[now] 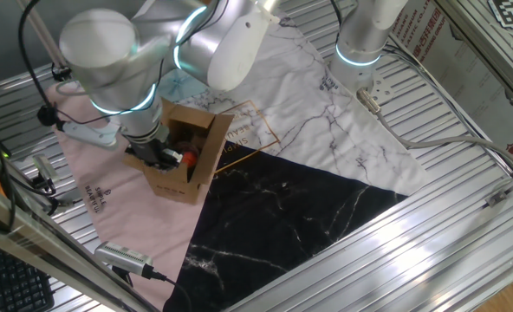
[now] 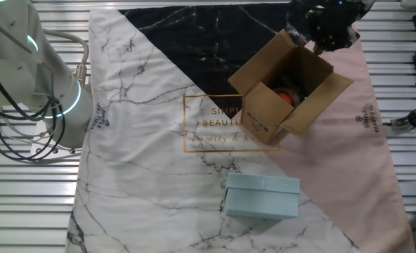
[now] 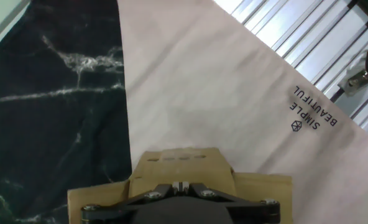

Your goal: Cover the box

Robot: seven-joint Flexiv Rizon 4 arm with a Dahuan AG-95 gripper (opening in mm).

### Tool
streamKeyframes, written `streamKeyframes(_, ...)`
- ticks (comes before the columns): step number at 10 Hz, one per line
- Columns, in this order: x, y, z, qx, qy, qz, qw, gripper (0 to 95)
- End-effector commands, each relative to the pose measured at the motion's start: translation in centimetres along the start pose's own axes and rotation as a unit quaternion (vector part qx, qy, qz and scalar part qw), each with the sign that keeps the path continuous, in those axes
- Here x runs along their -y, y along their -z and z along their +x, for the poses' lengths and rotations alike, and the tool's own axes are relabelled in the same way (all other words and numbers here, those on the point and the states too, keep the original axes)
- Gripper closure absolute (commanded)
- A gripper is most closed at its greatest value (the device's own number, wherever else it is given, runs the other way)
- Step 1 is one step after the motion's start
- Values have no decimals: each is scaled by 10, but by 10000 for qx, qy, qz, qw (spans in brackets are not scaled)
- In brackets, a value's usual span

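Gripper (image 3: 181, 185) at one flap (image 3: 181, 163) of the box (image 2: 287, 88). In the hand view the two fingers meet at the centre line, directly over the top edge of a cardboard flap; whether they pinch the flap or merely rest closed against it cannot be told. The box stands near the middle of the cloth (image 2: 159, 140), on the seam between the pink and black panels, with all four flaps standing open and a dark and orange object (image 2: 287, 96) inside.

Risks, as a judgement: the box is light and unheld, so a sideways push on the flap may slide or tip it rather than fold the flap; a flap released early is likely to spring back up; the contents may keep a flap from lying flat; and the loose cloth may wrinkle and drag under the box.

Surroundings: a pale blue box (image 2: 262, 197) lies on the white panel, well apart. A white camera is mounted on the arm, and a silver cabled camera is fixed near the cloth's edge. None of these obstructs the flaps.
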State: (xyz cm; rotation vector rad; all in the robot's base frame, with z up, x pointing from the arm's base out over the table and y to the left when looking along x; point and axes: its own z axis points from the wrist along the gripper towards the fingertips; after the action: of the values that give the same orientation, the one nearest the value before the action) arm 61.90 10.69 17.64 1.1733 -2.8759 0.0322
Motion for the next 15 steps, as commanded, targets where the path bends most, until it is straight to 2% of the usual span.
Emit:
streamKeyframes(1, -1, -1, 2, -17, 8, 6, 10000, 950)
streamKeyframes(7, -6, -8, 13, -28, 57, 74, 10000, 950)
streamKeyframes(15, -2, -20, 21, 6, 141, 105, 9998, 950)
